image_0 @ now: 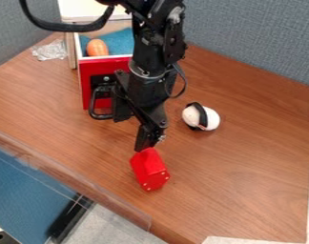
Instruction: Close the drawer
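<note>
The black gripper (132,134) hangs just right of the drawer handle, reaching down to the upper end of a red block (149,169). Whether either finger touches anything, I cannot tell. The drawer (88,69) is pulled out from a light wooden cabinet, its red front facing the camera and a black handle (100,116) on it. An orange egg-like object (97,47) lies inside on blue lining. The arm hides the drawer's right side.
Right of the gripper, a white rounded object with a black band (210,117) lies on the wooden table (240,176). Crumpled clear plastic (50,50) is left of the cabinet. Grey partition walls stand behind, and the table's edge runs along the lower left.
</note>
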`<state>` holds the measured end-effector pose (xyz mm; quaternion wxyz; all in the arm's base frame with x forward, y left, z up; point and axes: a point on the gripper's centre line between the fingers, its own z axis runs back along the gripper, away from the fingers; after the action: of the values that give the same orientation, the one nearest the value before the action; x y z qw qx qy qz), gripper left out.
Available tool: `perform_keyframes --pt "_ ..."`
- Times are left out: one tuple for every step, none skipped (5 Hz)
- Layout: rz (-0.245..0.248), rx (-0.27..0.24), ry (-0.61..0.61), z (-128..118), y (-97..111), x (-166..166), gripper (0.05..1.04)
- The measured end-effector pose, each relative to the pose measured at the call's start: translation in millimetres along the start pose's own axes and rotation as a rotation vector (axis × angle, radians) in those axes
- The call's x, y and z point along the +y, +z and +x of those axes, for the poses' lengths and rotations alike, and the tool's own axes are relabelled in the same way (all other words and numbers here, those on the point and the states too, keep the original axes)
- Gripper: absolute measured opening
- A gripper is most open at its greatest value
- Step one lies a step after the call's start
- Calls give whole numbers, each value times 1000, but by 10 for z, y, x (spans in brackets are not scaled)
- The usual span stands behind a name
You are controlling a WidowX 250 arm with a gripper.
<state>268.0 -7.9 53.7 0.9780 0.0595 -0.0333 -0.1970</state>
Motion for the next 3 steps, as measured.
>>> perform_keyframes --pt "9 -2 -15 31 -77 -61 1000" --pt "22 -18 -12 135 -114 -14 1000" --pt "12 19 20 190 -302 103 995"
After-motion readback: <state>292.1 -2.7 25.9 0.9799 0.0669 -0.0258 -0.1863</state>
